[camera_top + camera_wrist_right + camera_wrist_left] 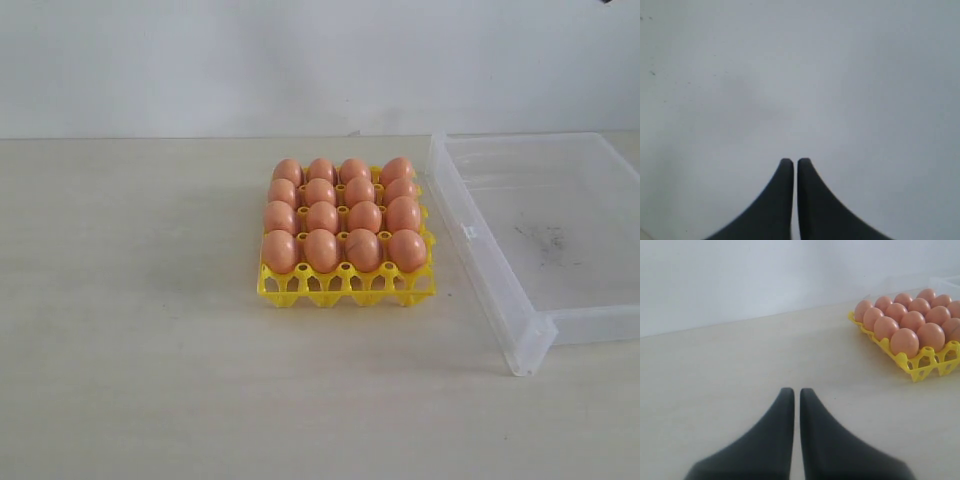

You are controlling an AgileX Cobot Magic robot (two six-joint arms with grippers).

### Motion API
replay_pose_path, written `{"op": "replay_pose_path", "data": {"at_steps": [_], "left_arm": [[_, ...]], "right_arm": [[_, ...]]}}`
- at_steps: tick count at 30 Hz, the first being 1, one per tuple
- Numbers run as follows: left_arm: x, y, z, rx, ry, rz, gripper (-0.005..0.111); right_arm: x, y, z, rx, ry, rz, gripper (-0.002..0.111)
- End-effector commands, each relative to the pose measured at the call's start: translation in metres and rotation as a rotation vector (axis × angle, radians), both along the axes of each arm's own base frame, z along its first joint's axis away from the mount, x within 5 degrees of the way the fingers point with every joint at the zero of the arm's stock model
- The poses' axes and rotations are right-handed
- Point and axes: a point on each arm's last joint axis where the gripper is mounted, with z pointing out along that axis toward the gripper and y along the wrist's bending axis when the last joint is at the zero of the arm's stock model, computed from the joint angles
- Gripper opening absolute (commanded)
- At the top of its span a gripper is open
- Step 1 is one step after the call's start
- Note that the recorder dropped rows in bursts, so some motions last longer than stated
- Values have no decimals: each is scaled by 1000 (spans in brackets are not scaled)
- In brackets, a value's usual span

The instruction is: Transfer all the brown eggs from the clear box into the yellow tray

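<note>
Left gripper [796, 390] and right gripper [792, 160] are both pressed together, pinching nothing, the left one over the counter [150, 330]. Farthest from the left gripper lies the clear box [500, 290]. Nearer, well ahead and off to one side, the yellow tray [345, 285] holds all sixteen brown eggs [322, 216].

The exterior camera looks down on the yellow tray [345, 285]. The low left wrist camera shares it from eight o'clock. The right wrist camera faces blank grey.
</note>
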Motion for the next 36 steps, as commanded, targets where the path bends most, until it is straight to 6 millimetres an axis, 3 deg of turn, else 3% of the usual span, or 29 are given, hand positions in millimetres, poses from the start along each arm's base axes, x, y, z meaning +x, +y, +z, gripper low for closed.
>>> {"op": "replay_pose_path", "data": {"at_steps": [1, 7, 13, 21, 25, 28, 36], "left_arm": [[0, 0, -1, 6, -7, 2, 4], [0, 0, -1, 6, -7, 2, 4], [0, 0, -1, 6, -7, 2, 4], [0, 0, -1, 6, -7, 2, 4], [0, 0, -1, 6, -7, 2, 4], [0, 0, 0, 5, -11, 3, 4], [0, 0, 0, 5, -10, 3, 4]], "right_arm": [[-38, -18, 15, 9, 69, -118, 0], [-99, -41, 21, 61, 204, -248, 0], [-170, -62, 19, 166, 233, -328, 0], [-267, -84, -7, 315, 182, -355, 0], [-274, -89, -26, 294, 404, -432, 0], [-271, -83, -40, 272, 541, -397, 0], [-250, -40, -62, 426, 666, 33, 0]]}}
